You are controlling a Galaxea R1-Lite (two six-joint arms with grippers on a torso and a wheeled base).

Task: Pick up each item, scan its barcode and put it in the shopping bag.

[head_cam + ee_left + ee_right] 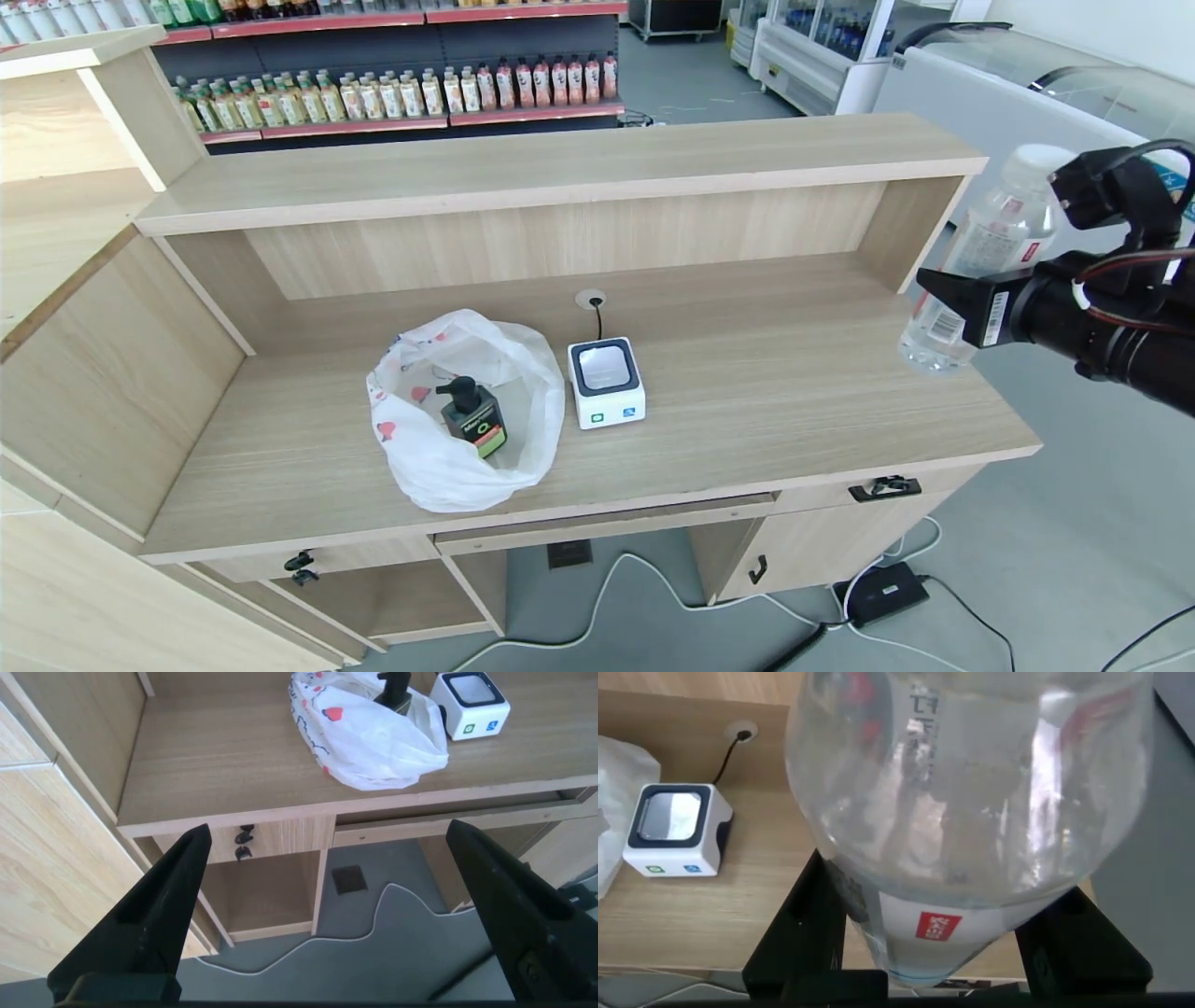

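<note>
Off the surface's [794, 392] right end, the right hand [938, 299] is clamped round the lower part of one water bottle [999, 233], held in mid-air. Smooth and seemingly full, it likely handles heavy and slippery, so the labelled waist seems the surest hold. One pump bottle [474, 415] sits in the single shopping bag [439, 467], beside one scanner [605, 381]. The left hand [327, 849] gapes wide, empty.

1. The shopping bag [439, 467] lies on the tabletop [794, 392].
2. A pump bottle [473, 415] stands inside it.
3. The scanner [606, 381] sits just right of the bag.
4. The right end effector [945, 303] holds the water bottle [990, 233] up at the tabletop's right end.
</note>
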